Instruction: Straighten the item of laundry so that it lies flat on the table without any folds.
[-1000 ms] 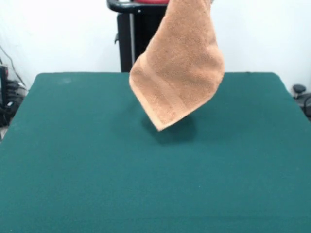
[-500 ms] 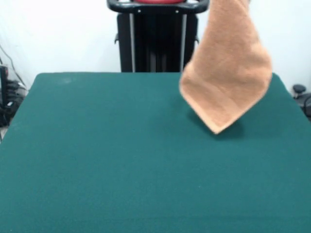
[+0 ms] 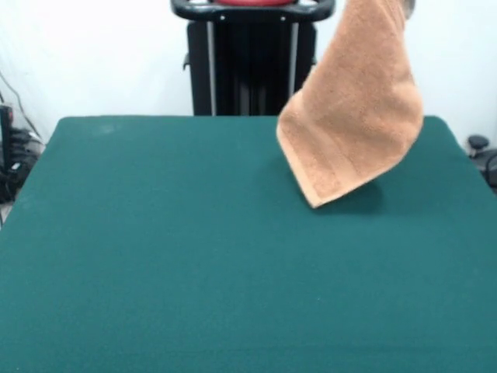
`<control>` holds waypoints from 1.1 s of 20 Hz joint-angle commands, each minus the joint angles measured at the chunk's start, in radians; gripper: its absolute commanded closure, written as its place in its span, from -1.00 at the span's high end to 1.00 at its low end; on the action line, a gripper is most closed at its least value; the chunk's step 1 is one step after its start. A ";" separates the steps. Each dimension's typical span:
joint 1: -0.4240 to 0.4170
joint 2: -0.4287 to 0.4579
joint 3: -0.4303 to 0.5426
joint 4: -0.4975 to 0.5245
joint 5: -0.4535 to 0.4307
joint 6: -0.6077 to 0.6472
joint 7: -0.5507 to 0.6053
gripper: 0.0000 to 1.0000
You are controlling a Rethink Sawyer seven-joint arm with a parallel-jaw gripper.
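A wide, dark green, felt-covered rectangular tabletop (image 3: pixel 194 256) fills most of the front view, from the lower edge up to a straight far edge about a third of the way down. Behind it, at twelve o'clock, stands a black upright pedestal frame (image 3: pixel 250 58) with a curved black bar across its top.

Hanging in the air at about two o'clock is a small orange-tan terry hand towel (image 3: pixel 353 116). It dangles from the top edge of the picture by one corner, spreading into a diamond shape. Its lowest corner points down toward seven o'clock and appears to hover just above the tabletop, with a soft shadow beneath it. A faint woven band runs along its lower left edge.

The fingers are out of sight above the frame, so I cannot tell how wide they stand or exactly how they grip; something up there is carrying the towel.

The risks, as I judge them: the towel hangs close to the tabletop's three o'clock edge, so a drop here could leave part of it draped off the side. Lowered straight down, it would likely crumple on its own corner and fold over. A weak corner grip could let it slip early.

No containers are in view.
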 commanded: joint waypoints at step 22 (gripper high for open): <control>0.298 0.139 -0.147 0.213 0.056 -0.133 0.554 -1.00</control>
